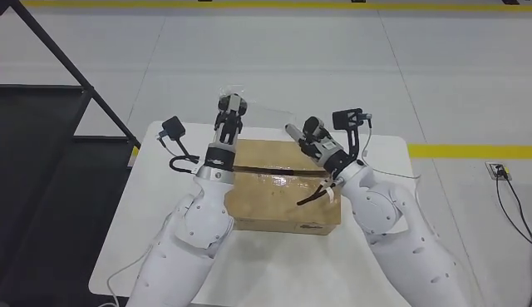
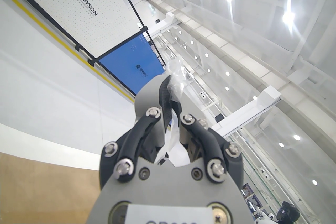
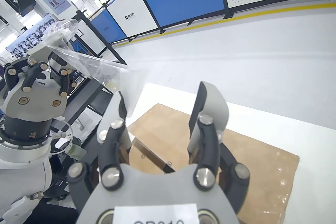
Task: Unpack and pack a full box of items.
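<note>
Two grippers hang above the cardboard box (image 1: 278, 189) on the table (image 1: 154, 224). The left gripper (image 2: 172, 93) is clamped on a clear plastic bag (image 3: 92, 62). From the right wrist, the bag stretches toward the right gripper (image 3: 160, 99), whose jaws stand apart.

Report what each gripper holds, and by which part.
The left gripper is shut on a clear plastic bag, pinching its crumpled end. The right gripper is open and holds nothing; the bag's other end lies beside it.
</note>
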Robot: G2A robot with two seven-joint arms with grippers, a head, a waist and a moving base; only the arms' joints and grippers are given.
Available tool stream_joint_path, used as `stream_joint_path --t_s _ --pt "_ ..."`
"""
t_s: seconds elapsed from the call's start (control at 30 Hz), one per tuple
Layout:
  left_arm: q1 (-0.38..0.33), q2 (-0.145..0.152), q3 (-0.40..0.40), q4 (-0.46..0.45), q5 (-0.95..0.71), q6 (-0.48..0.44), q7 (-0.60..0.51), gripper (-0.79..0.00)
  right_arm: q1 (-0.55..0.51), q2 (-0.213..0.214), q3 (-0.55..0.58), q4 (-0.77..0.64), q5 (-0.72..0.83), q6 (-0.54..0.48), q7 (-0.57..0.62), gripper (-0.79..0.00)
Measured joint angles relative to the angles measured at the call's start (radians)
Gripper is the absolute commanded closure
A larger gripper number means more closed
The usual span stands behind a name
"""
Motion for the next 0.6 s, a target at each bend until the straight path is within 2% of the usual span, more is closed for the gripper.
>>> stream_joint_path --t_s 0.4,0.43,0.47,0.6 --pt "0.010 -0.016 -0.022 0.001 0.012 -0.003 -0.010 0.000 -0.008 -0.004 0.020 -0.007 0.014 -0.010 0.004 0.000" --pt "0.010 -0.017 -0.024 0.001 0.012 -0.002 -0.011 0.000 -0.011 -0.004 0.023 -0.010 0.024 -0.023 0.003 -0.105" --pt "0.011 -0.018 -0.025 0.001 0.012 -0.002 -0.011 0.000 -0.015 -0.003 0.027 -0.013 0.032 -0.038 0.002 -0.139" --pt "0.010 -0.025 -0.024 0.006 0.016 0.001 -0.018 0.000 -0.027 -0.001 0.030 -0.030 0.022 -0.088 -0.001 -0.200"
